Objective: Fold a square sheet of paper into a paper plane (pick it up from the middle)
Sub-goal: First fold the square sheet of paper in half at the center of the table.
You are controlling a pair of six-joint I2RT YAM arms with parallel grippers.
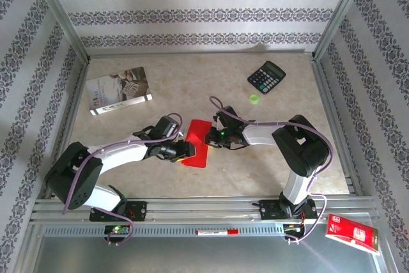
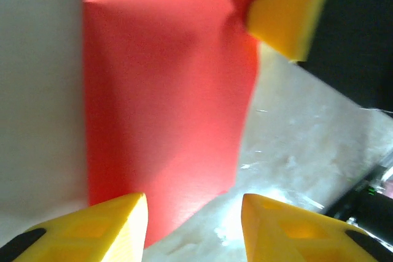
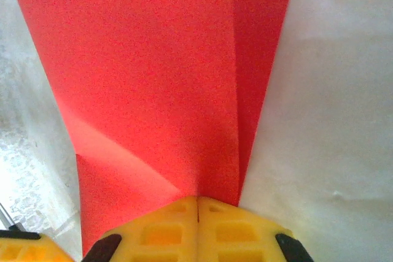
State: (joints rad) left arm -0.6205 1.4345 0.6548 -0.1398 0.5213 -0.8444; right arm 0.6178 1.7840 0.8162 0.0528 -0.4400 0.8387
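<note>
The red sheet of paper (image 1: 197, 142) sits mid-table (image 1: 268, 164), folded into a narrow strip but not a pointy plane yet, the right fingers (image 3: 166, 231) pinched shut on one edge, the left fingers (image 2: 104, 228) open by the other, so I think most folds are left.

Thin, matt bright red paper for the square sheet of paper (image 1: 198, 133), softly creased. Matt yellow plastic on the fingers (image 3: 166, 234) of the right gripper (image 3: 198, 204). Smooth, marbled beige table (image 1: 255, 164) with a light sheen. Bare silvery metal along the frame rail (image 1: 211, 206). Black plastic calculator (image 1: 266, 77). Glossy red packet (image 1: 352, 233).
</note>
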